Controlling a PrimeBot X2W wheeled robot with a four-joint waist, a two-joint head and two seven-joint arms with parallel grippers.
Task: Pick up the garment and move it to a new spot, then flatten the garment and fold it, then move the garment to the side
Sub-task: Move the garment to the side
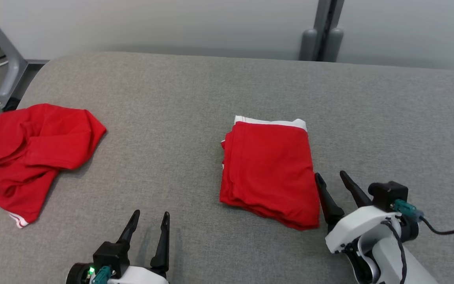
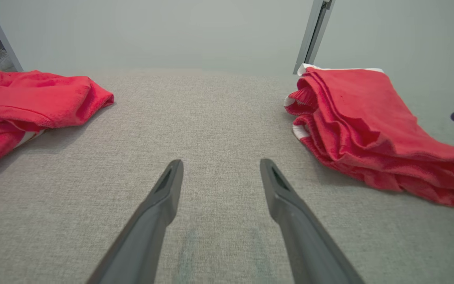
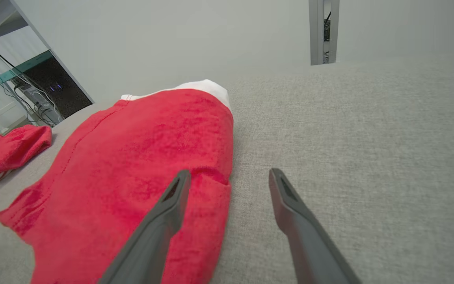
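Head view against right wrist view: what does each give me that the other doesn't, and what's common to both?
Head view's extras: the left gripper, open over the bare grey surface, and the whole outline of the crumpled garment at the left. Right wrist view's extras: a rack with cables at upper left, and a close look at the right gripper, one finger in front of the edge of the folded garment; contact is unclear. Shared: the folded garment, part of the crumpled garment, the grey surface, and the open right gripper by the folded garment's right side.
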